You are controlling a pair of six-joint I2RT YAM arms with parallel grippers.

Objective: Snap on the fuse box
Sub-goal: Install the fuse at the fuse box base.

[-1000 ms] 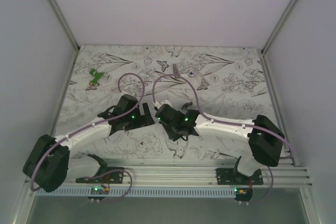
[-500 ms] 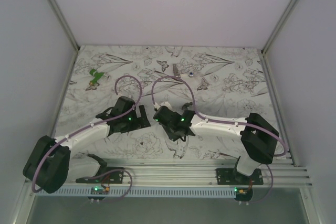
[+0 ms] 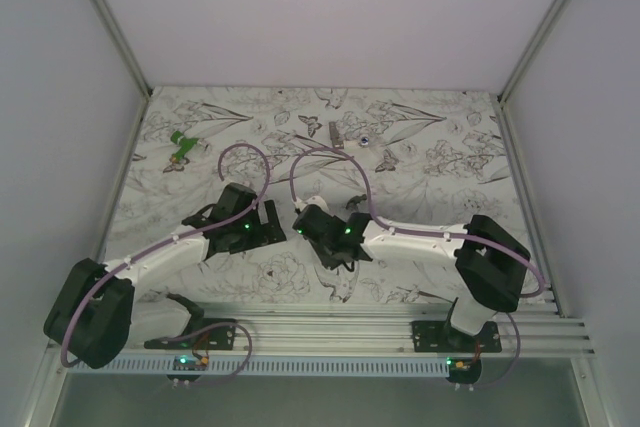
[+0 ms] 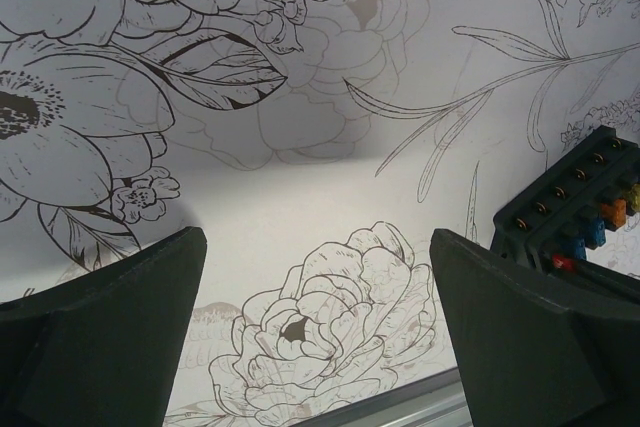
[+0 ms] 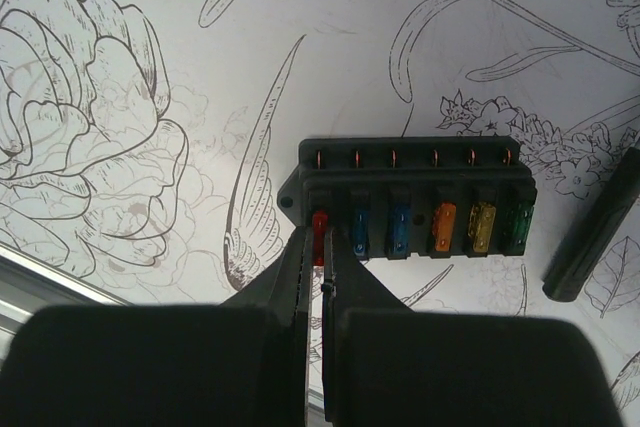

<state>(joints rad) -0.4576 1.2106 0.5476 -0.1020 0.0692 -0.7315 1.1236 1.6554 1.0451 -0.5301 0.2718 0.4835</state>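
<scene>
The fuse box [image 5: 410, 197] is a black open block with a row of red, blue, orange, yellow and green fuses, lying on the flower-print table. My right gripper [image 5: 322, 247] is closed to a narrow slit on the red fuse [image 5: 319, 227] at the box's left end. In the left wrist view the fuse box [image 4: 575, 222] shows at the right edge, just beyond the right finger. My left gripper [image 4: 318, 347] is open and empty over the table. In the top view the two grippers, left [image 3: 268, 219] and right [image 3: 303, 219], meet at mid-table and hide the box.
A black oblong piece [image 5: 592, 235] lies right of the fuse box. A green part [image 3: 182, 145] lies at the far left and a small grey oblong piece [image 3: 335, 134] at the back middle. The metal rail [image 3: 330, 327] runs along the near edge.
My right gripper has moved a little lower. The left gripper has shifted slightly left and then held still.
</scene>
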